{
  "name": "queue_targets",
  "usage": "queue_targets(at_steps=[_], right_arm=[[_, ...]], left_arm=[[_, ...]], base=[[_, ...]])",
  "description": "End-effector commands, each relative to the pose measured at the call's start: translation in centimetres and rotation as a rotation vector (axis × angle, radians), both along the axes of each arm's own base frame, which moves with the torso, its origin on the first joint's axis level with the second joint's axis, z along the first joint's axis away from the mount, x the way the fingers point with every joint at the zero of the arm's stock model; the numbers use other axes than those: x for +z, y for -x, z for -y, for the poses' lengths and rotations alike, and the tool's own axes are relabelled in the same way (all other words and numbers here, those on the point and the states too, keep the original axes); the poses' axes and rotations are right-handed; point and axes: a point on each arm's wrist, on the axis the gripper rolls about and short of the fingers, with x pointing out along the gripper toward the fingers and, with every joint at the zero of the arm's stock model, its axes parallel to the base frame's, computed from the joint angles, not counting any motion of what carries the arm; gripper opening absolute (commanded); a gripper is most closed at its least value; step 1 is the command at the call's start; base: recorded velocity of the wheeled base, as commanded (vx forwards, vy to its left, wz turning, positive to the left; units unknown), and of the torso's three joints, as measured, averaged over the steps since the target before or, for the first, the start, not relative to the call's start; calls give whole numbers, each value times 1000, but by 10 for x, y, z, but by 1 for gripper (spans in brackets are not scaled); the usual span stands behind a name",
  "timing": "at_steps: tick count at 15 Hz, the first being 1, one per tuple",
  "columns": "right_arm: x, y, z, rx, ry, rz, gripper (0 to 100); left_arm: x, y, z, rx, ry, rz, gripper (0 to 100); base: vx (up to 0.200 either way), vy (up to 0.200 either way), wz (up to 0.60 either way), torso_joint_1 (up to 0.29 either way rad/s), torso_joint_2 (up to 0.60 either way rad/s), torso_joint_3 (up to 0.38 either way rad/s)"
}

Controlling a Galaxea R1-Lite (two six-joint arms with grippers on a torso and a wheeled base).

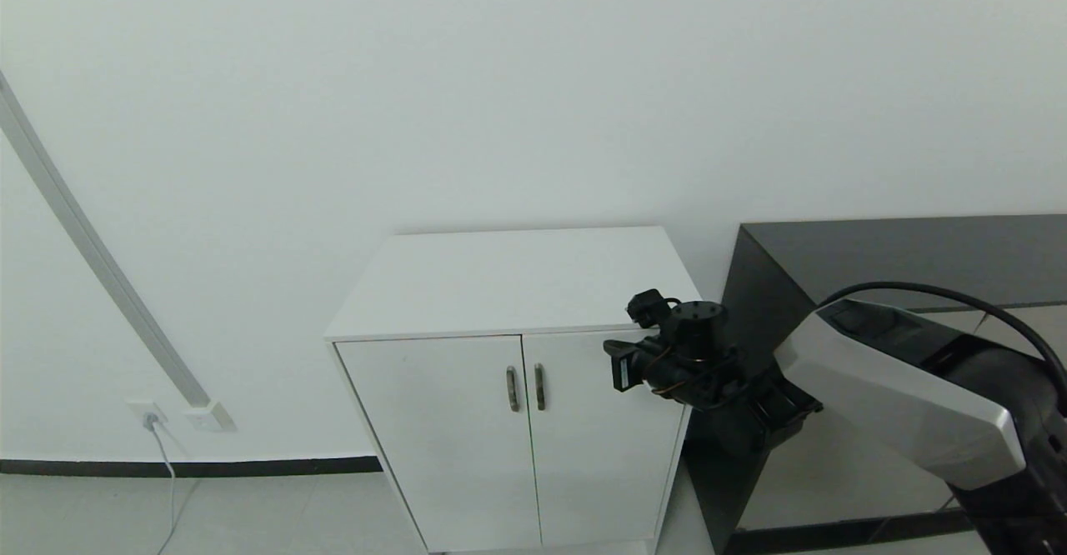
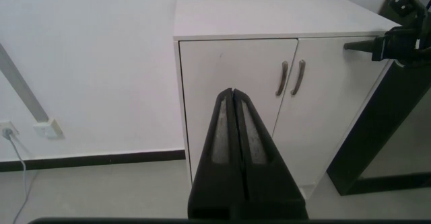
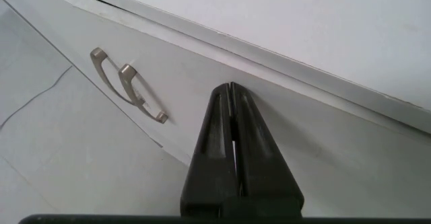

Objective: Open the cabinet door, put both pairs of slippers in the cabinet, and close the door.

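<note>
The cabinet (image 1: 500,280) is white and stands against the wall, straight ahead of both pincers. Both its doors are shut. The left door (image 1: 442,430) and the right door (image 1: 600,447) meet at a centre seam. The two slim metal handles (image 1: 512,388) sit upright on either side of that seam.

The right pincer (image 1: 621,365) is held in front of the upper part of the right door, just below the cabinet's top edge. Its fingers (image 3: 219,126) are pressed together with nothing between them. The handles lie to this pincer's left, near it but apart from it. Whether its tips touch the door panel cannot be told.

The left pincer (image 2: 233,93) is well back from the cabinet and is also closed, with nothing in it. From it, the left door is directly ahead, and the handles are ahead and a little to its right.

A dark desk (image 1: 900,247) stands just beside the cabinet, on the right pincer's right side. Well to the left pincer's left, a wall socket (image 1: 146,413) sits low on the wall, and a thin cable (image 1: 171,476) hangs from it to the floor. A pale trunking strip (image 1: 83,238) runs diagonally up the wall from beside the socket.
</note>
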Motion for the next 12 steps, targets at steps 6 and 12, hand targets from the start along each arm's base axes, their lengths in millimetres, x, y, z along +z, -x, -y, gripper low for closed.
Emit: queue_targets(at_steps=[6, 12], right_arm=[[-2, -1, 0, -1, 0, -1, 0], [-7, -6, -2, -15, 4, 6, 0]], left_arm=[[0, 0, 0, 0, 0, -1, 0], [0, 0, 0, 0, 0, -1, 0]], base=[[0, 0, 0, 0, 0, 0], [0, 0, 0, 0, 0, 0]])
